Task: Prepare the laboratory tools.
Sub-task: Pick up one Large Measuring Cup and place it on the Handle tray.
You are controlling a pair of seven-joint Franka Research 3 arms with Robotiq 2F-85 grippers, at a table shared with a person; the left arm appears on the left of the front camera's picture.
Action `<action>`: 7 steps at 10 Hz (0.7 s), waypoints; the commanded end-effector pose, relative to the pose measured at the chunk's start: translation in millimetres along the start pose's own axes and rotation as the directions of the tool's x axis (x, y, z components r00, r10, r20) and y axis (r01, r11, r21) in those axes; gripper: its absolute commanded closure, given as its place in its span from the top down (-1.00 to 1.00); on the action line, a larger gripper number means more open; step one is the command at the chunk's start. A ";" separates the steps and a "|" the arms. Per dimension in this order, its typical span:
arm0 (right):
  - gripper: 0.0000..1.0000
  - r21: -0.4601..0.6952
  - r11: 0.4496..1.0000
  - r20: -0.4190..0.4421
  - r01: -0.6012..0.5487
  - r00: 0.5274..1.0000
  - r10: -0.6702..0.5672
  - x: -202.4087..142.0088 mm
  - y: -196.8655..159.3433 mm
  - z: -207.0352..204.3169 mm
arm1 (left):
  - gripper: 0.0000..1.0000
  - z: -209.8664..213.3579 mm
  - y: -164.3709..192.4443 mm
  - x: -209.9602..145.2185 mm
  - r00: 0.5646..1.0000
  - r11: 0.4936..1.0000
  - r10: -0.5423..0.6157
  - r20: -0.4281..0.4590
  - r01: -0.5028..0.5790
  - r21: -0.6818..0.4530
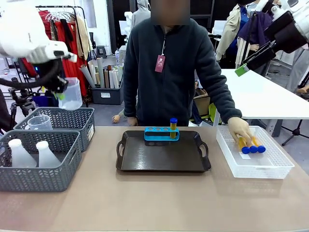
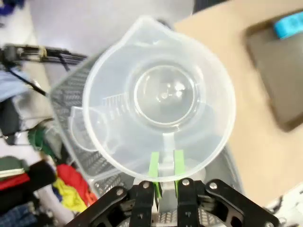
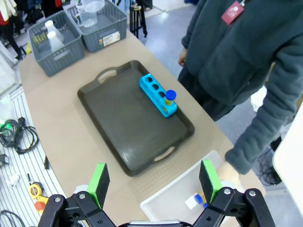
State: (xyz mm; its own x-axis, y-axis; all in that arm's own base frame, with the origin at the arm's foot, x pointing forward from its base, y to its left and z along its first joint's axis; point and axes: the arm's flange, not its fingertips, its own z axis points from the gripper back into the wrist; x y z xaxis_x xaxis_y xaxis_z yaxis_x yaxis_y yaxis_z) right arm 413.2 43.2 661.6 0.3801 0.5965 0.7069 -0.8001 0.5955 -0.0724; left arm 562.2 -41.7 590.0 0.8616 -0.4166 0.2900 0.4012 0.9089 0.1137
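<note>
High above the grey baskets (image 1: 46, 166) at the table's left side, the left claw (image 2: 165, 161) is clenched on a clear plastic measuring beaker (image 2: 161, 94), its green pads pinching the handle strip at the rim. The beaker is round, smooth and see-through, with a pouring lip and raised scale marks. The right claw (image 3: 153, 172) hangs released high at the table's right side, jaws spread wide, holding nothing. On the tan, matte tabletop (image 1: 154, 203) sits a dark glossy tray (image 1: 164, 159) with loop handles, carrying a blue four-hole rack (image 1: 161, 134) with one amber, blue-capped tube (image 1: 173, 126) upright in it. Three more tubes (image 1: 251, 145) lie in a white latticed bin (image 1: 270, 166), a person's hand (image 1: 240, 129) resting on them. Two frosted white flasks (image 1: 19, 154) stand in the nearer grey basket. Behind, a clothes rail holds red garments (image 1: 58, 29).
</note>
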 end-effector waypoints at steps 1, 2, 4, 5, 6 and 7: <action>1.00 0.016 1.000 0.021 -0.001 1.000 0.001 0.5 -1.0 0.2 | -1.00 37.1 -14.2 2.5 0.991 0.989 -0.130 0.030 0.132 -0.061; 1.00 0.016 1.000 0.021 -0.001 1.000 0.001 0.5 -1.0 0.2 | -1.00 64.0 -25.7 5.5 0.976 0.973 -0.214 0.048 0.218 -0.079; 1.00 0.016 1.000 0.021 -0.001 1.000 0.001 0.5 -1.0 0.2 | -1.00 125.2 -55.8 7.8 0.935 0.937 -0.340 0.100 0.346 -0.041; 1.00 0.016 1.000 0.021 -0.001 1.000 0.001 0.5 -1.0 0.2 | -1.00 153.2 -65.0 11.6 0.909 0.915 -0.399 0.123 0.404 -0.021; 1.00 0.016 1.000 0.021 -0.001 1.000 0.001 0.5 -1.0 0.2 | -1.00 176.8 -69.7 13.1 0.886 0.890 -0.451 0.111 0.455 -0.016; 1.00 0.016 1.000 0.021 -0.001 1.000 0.001 0.5 -1.0 0.2 | -1.00 194.8 -73.9 15.1 0.865 0.867 -0.491 0.099 0.497 -0.040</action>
State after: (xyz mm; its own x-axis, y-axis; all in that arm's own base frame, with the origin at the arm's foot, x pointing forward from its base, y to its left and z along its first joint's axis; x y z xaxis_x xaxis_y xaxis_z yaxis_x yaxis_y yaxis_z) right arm 413.1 43.3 661.6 0.3802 0.5968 0.7066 -0.8000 0.5955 -0.0725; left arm 476.0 -117.8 759.9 0.5510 -0.7713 0.3185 0.7522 0.6243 0.2106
